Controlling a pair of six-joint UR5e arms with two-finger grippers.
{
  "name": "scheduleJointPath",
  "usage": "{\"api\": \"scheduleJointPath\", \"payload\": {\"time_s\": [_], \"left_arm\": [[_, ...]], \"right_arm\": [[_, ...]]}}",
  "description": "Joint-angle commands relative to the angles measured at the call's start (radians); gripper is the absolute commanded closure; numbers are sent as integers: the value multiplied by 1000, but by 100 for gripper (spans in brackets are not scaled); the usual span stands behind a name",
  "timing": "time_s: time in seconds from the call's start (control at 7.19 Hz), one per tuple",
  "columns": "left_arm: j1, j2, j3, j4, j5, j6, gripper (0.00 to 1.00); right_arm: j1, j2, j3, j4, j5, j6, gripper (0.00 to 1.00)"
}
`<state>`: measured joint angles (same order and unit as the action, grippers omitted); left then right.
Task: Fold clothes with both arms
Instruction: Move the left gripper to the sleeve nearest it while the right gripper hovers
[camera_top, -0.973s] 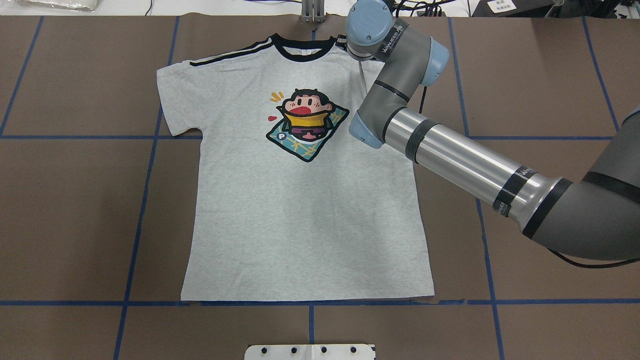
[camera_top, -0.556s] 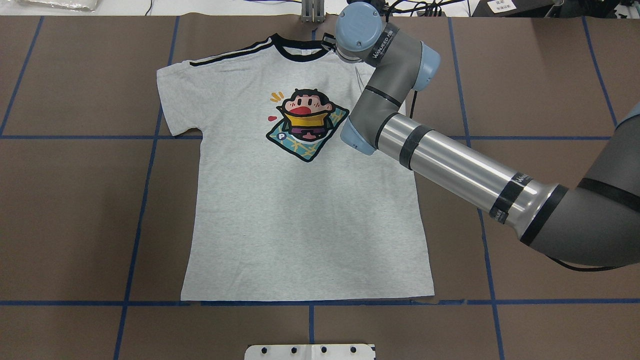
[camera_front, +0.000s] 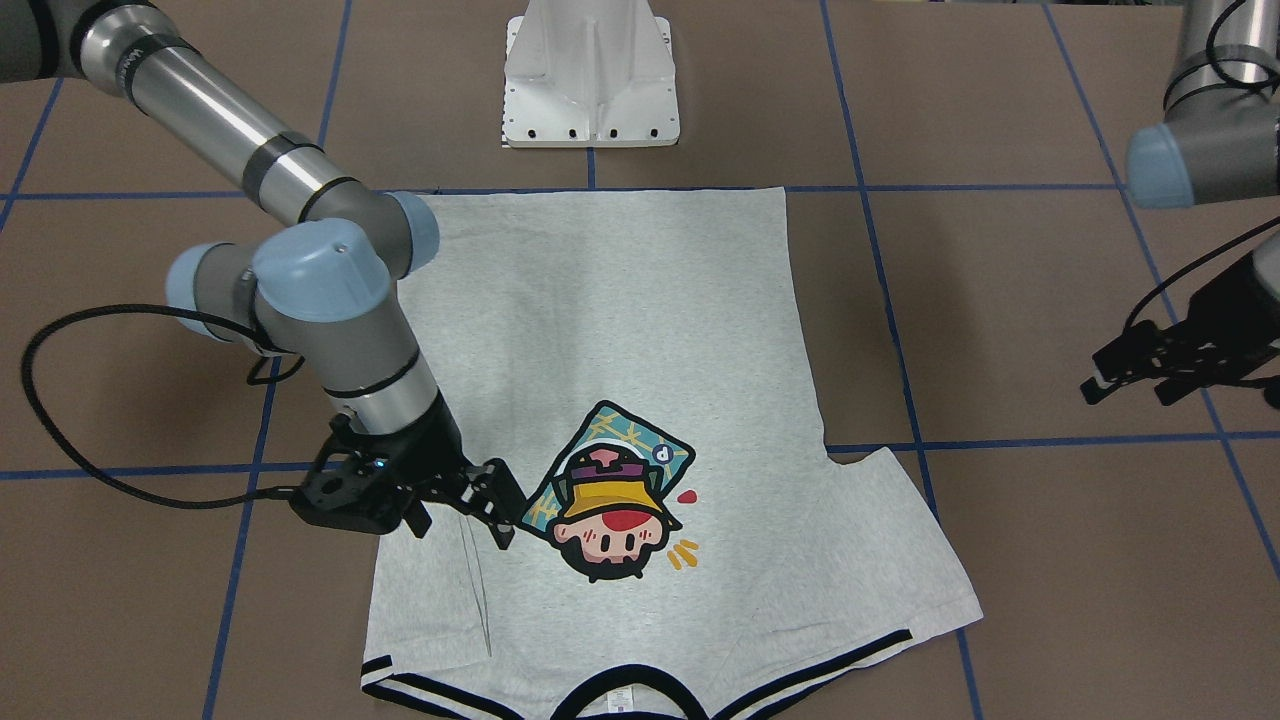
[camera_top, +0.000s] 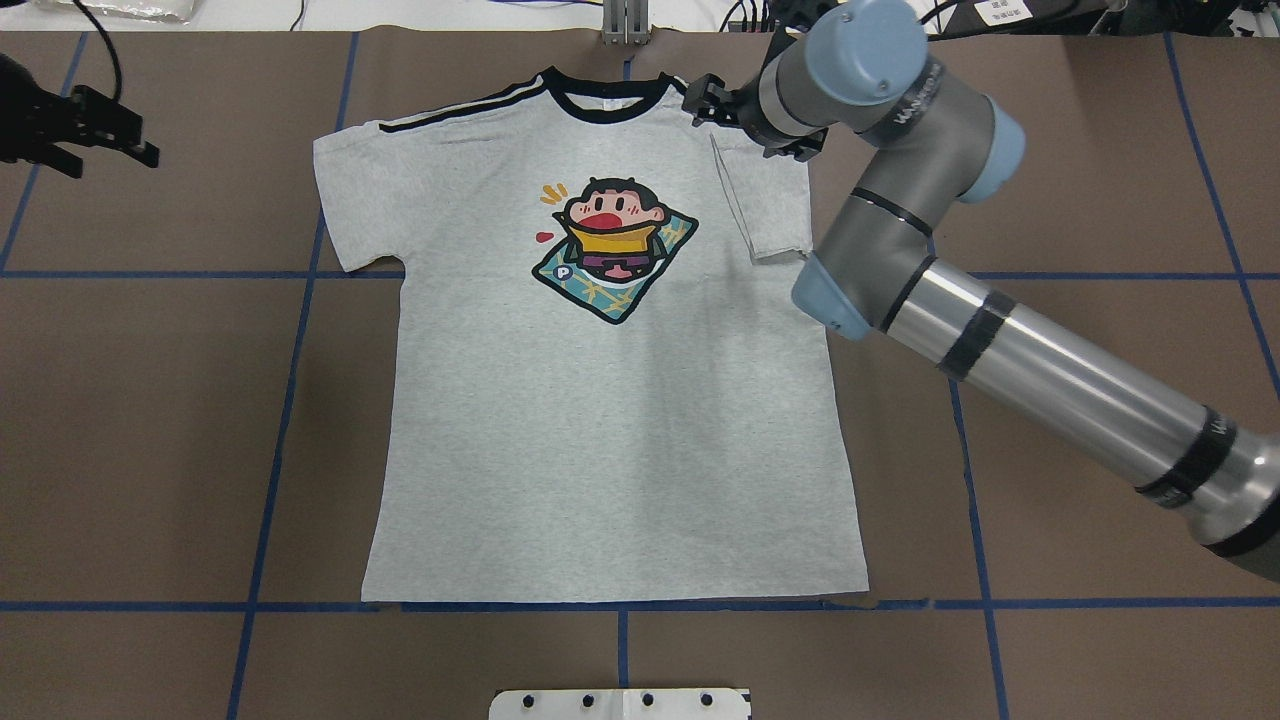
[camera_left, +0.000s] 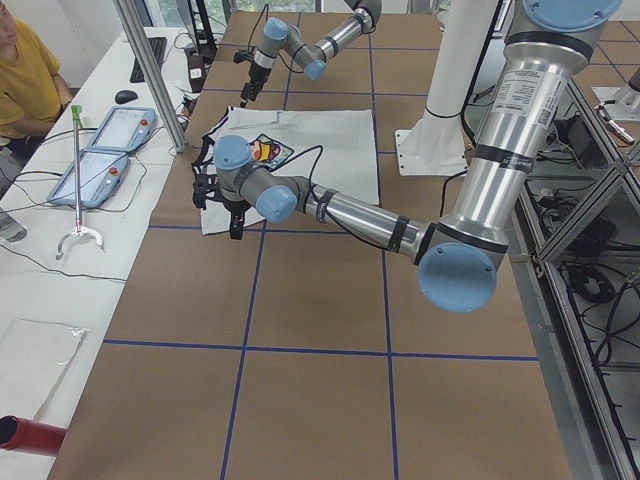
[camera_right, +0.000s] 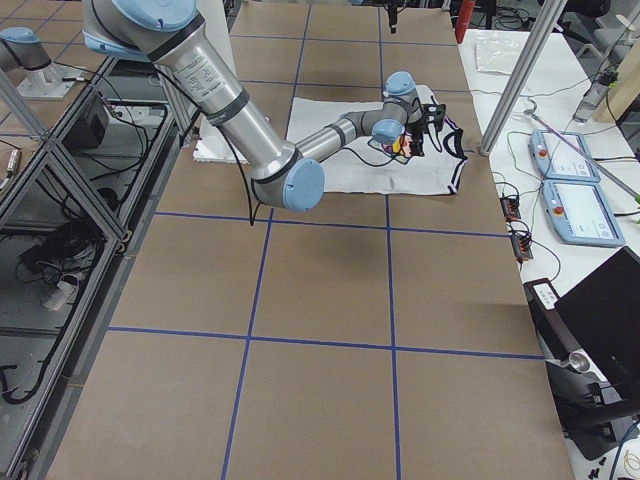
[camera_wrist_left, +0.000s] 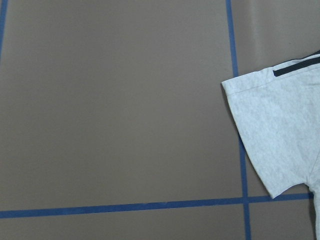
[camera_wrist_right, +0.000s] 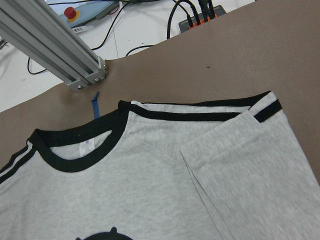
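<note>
T-shirt (camera_top: 600, 450) lay flat on the worktop (camera_top: 150, 400), its right sleeve (camera_top: 765, 205) folded inward
Right hand (camera_front: 505, 510) hovered spread above the fold; left hand (camera_top: 145, 137) hung spread well to the left

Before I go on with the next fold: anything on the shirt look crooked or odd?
Only an asymmetry: the sleeve by the right gripper is folded in over the shirt, the other sleeve lies spread out. Otherwise flat, no damage visible.
</note>
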<state>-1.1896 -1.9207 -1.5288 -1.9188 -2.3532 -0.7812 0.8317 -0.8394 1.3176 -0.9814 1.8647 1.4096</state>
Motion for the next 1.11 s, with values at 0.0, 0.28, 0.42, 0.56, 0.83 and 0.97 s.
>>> {"api": "scheduleJointPath", "payload": {"time_s": [0.0, 0.28, 0.42, 0.56, 0.83, 0.97], "left_arm": [[51, -118, 204, -111, 29, -131, 7], [123, -237, 499, -463, 189, -376, 7], [149, -303, 612, -530, 278, -439, 13], [151, -311, 642, -581, 285, -449, 18], [160, -403, 793, -660, 330, -466, 25], [172, -405, 817, -701, 336, -464, 28]], "right_arm": [[69, -169, 213, -6, 143, -1, 1], [73, -262, 334, -6, 143, 6, 0], [72, -292, 359, -6, 139, 6, 0], [72, -293, 358, -6, 136, 5, 0], [72, -297, 354, -6, 119, 6, 0], [70, -297, 347, -6, 117, 6, 0]]}}
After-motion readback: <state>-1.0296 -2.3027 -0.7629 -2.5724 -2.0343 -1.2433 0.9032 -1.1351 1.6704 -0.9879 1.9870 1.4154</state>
